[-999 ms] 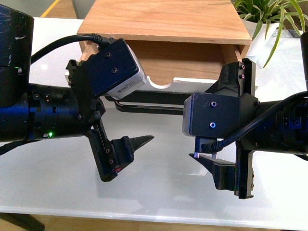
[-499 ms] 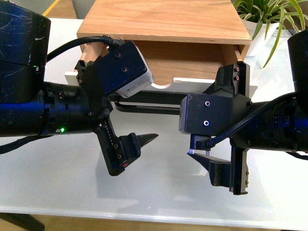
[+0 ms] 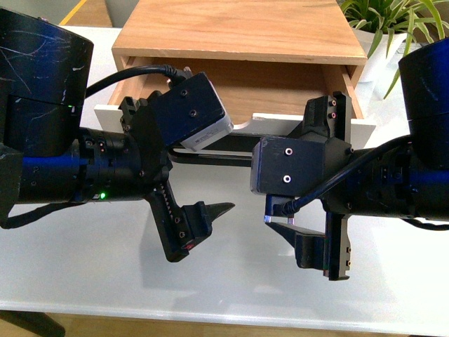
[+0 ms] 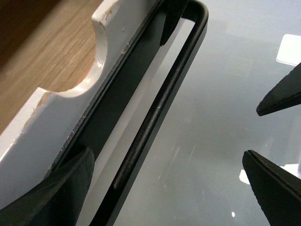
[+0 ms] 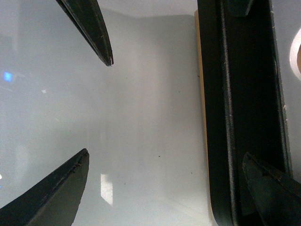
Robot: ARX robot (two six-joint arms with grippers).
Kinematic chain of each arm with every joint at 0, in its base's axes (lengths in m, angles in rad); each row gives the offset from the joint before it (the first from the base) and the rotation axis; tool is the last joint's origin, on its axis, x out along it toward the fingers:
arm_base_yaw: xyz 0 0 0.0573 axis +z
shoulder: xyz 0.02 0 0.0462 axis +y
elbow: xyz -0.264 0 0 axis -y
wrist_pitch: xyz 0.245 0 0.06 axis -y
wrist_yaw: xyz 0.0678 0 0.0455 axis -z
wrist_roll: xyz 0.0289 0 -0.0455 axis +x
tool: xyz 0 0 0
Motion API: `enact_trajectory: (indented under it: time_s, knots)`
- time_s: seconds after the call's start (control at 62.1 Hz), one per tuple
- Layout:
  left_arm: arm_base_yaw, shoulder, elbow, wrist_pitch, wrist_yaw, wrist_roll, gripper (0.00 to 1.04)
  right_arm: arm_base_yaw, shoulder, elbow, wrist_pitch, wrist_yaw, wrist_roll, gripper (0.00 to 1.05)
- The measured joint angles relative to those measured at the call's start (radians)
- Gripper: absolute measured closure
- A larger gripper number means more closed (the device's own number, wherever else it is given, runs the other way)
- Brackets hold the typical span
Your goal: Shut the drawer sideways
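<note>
The drawer (image 3: 280,88) stands pulled out of a light-wood cabinet (image 3: 238,28). Its white front panel (image 3: 361,126) faces me, with a half-round notch (image 3: 242,125) and a long black bar handle (image 3: 217,156) partly hidden by both arms. My left gripper (image 3: 207,225) is open and empty just in front of the handle. In the left wrist view the handle (image 4: 160,108) lies between its fingers (image 4: 61,193), close to one of them. My right gripper (image 3: 309,242) is open and empty. In the right wrist view the handle (image 5: 225,117) lies beside one fingertip (image 5: 268,183).
The cabinet stands on a glossy white table (image 3: 70,267). A green plant (image 3: 393,21) stands at the back right. The table's front edge (image 3: 210,312) runs just below the grippers.
Both arms have drawn closer to each other in the front view. The drawer has not visibly moved. Both grippers stay open.
</note>
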Motion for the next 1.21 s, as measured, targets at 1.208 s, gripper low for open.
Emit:
enact_trajectory:
  time_s: [1.208]
  knots:
    - [-0.006,0.061,0.089,-0.029,0.015,-0.015,0.09,-0.008,0.082,0.065,0.044,0.034,0.036,0.09]
